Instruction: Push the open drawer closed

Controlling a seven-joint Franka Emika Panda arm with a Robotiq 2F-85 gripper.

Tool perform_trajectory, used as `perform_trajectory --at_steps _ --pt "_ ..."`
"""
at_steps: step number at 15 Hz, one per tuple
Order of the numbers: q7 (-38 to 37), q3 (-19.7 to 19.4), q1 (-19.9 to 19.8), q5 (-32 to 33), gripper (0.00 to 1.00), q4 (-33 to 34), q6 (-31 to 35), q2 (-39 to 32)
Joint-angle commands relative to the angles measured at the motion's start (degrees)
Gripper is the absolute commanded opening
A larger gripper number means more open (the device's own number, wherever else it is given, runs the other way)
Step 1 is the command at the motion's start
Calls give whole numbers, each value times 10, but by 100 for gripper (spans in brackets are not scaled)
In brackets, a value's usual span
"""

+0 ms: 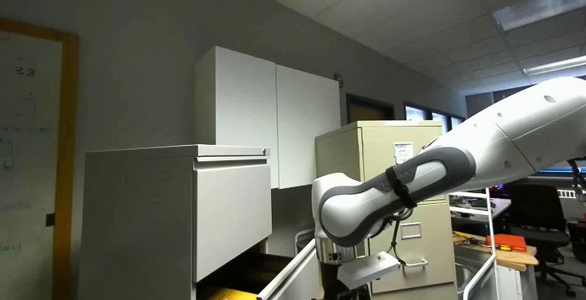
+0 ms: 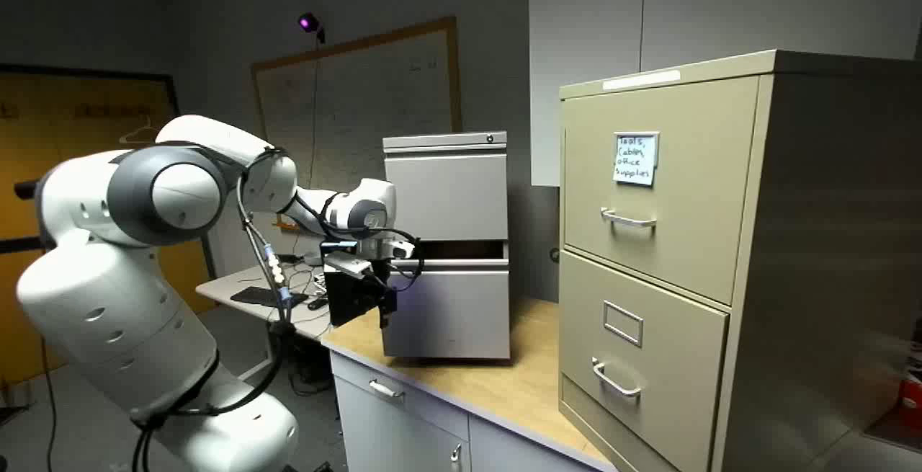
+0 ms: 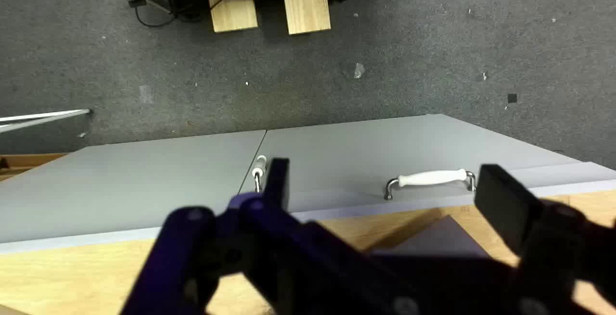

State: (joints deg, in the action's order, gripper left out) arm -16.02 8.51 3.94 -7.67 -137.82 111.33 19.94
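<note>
While the drawer gapes, a label lists "Tools".

The drawer looks smooth metal, the hand matt, the countertop wood.

In an exterior view, a beige filing cabinet is seen at three o'clock, marked by a handwritten label; a wall cupboard at one o'clock is partly hidden behind it. A whiteboard is hung at eleven, a keyboard is set on a desk at eight, and the wooden counter is seen at five. In an exterior view, a red object is placed at four o'clock, with a black chair seen beyond.
</note>
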Motion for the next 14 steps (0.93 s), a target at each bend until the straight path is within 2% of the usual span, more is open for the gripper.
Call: perform_trajectory --at_steps 1,14 --pt "-1 -2 2 1 100 1 -1 0" --pt "-14 -6 -8 15 100 -2 11 3"
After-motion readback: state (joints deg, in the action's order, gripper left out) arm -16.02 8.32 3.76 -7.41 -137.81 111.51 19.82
